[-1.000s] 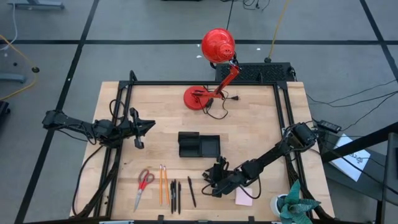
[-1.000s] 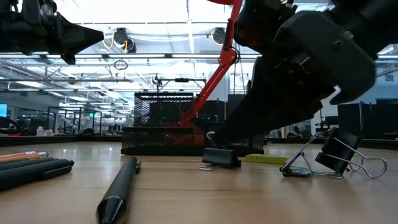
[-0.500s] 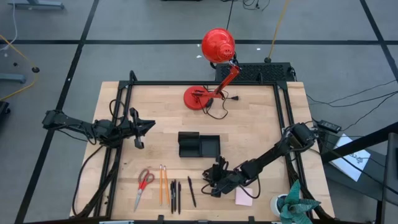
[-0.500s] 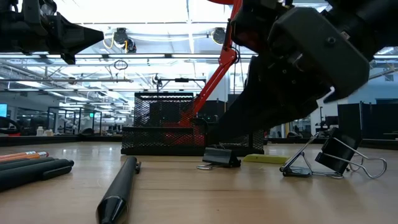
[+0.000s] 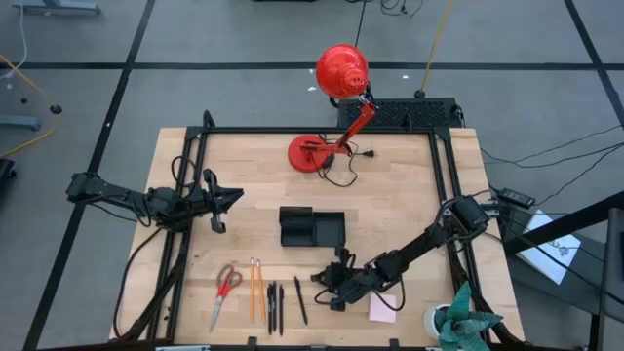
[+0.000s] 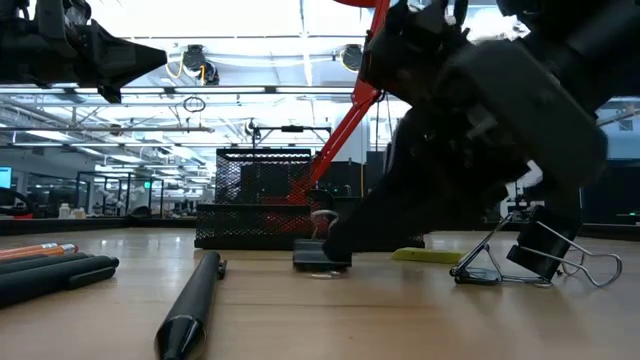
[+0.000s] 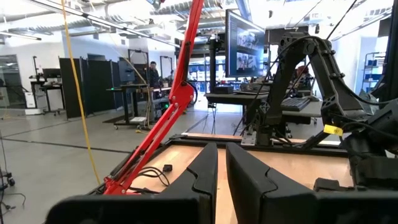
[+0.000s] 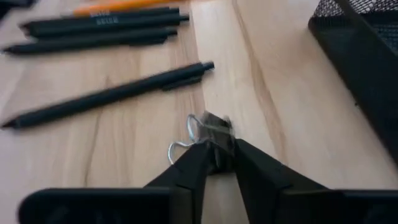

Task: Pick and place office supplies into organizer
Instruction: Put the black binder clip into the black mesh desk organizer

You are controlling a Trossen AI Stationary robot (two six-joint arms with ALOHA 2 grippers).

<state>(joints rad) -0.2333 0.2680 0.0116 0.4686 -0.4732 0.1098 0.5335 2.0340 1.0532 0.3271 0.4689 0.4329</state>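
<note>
- I have the right gripper low over the near middle of the surface, its fingers pinching a small black clip that sits on the wood.
- That clip lies just near of the organizer, apart from it; one black pen lies loose to its left.
- Further left, near the front edge, I see the scissors, two pencils and three more pens side by side.
- In the low view another clip stands open to the right, with a yellow-green piece flat between the two clips.
- The pink pad sits just right of the right arm, at the front.
- The red lamp stands at the far edge, well clear.
- My left gripper waits over the left side, its fingers pressed nearly together and holding nothing.
</note>
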